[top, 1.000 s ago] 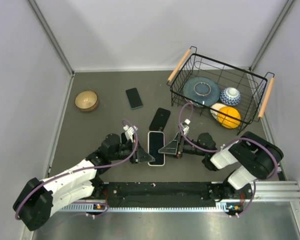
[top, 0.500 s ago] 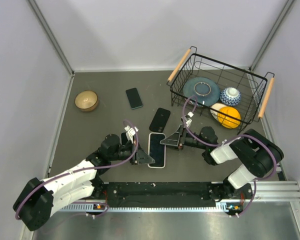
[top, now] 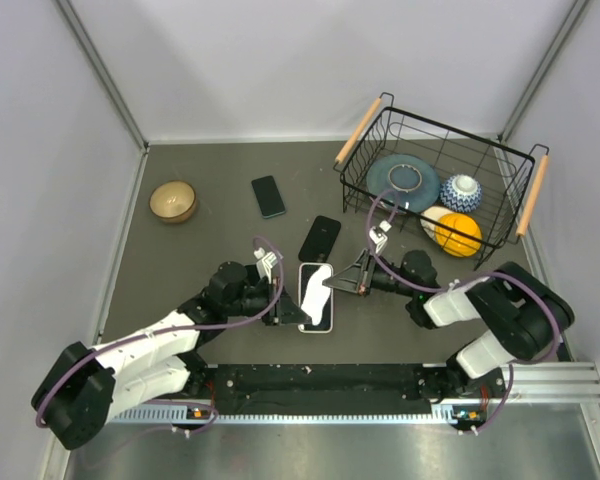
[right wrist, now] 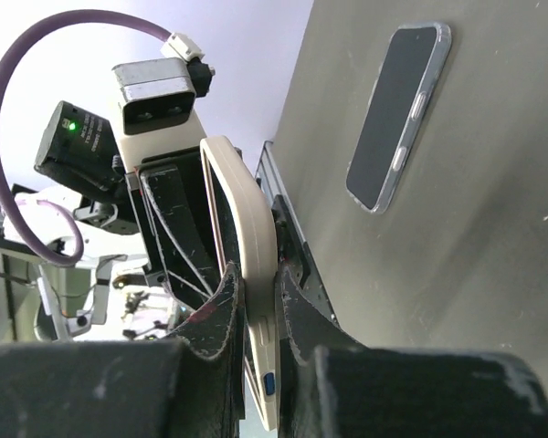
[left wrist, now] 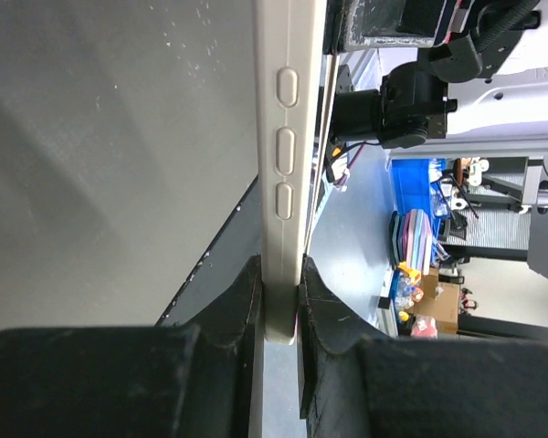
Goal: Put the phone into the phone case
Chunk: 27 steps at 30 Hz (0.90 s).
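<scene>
Now counting two claws and finding both clamped on one thing: seeing the left claw (top: pixel 292 308) pinching one long edge of the cream phone case (left wrist: pixel 272 137) near the middle of the grey surface (top: pixel 210 170), and the right claw (top: pixel 344 284) pinching the opposite long edge, with fingers pressing tight against the rim in both wrist views. Seeing a dark phone (top: pixel 318 314) filling the frame of that case, but not managing to tell whether it is sitting fully home. Counting three raised buttons (left wrist: pixel 286 151) in a row along the case edge in the left wrist view. Counting two more handsets lying flat: one black handset (top: pixel 320 238) just beyond the held case, and one dark handset (top: pixel 268 196) farther back and to the left, well apart from both claws. Counting one wooden bowl (top: pixel 173 201) standing near the left wall. Counting one wire basket (top: pixel 460 127) at the back right with two wooden handles (top: pixel 357 133), and inside it one blue plate (top: pixel 403 182), one blue-and-white bowl (top: pixel 461 192), one orange (top: pixel 458 236) and one pale item (top: pixel 433 215) partly hiding behind the orange.
</scene>
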Each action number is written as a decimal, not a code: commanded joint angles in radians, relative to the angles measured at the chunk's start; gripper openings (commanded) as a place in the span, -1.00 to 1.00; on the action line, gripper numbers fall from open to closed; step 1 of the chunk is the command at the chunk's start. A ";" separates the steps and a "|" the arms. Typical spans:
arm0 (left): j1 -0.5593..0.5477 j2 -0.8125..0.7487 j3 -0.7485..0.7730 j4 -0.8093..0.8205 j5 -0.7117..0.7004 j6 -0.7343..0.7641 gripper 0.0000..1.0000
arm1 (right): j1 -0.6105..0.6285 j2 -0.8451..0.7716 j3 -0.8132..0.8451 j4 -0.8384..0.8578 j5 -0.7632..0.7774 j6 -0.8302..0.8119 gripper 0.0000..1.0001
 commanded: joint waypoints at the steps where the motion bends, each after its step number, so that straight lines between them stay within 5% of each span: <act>1: -0.002 0.032 0.025 -0.101 -0.058 0.062 -1.00 | -0.004 -0.144 0.072 -0.058 0.025 -0.119 -1.00; 3: -0.002 0.028 0.021 -0.081 -0.050 0.056 -1.00 | -0.002 -0.205 0.100 -0.199 0.022 -0.177 -0.96; 8: -0.003 0.021 -0.025 0.123 0.066 0.008 -1.00 | -0.004 -0.298 0.115 -0.247 -0.004 -0.204 -0.37; 18: -0.002 0.009 -0.044 0.161 0.093 -0.001 -1.00 | -0.005 -0.335 0.166 -0.310 0.023 -0.227 -0.36; 25: -0.002 0.011 -0.061 0.204 0.131 -0.012 -1.00 | -0.007 -0.336 0.199 -0.323 0.047 -0.251 -0.18; 27: -0.003 0.011 -0.062 0.211 0.133 -0.015 -1.00 | -0.007 -0.331 0.206 -0.322 0.037 -0.250 -0.28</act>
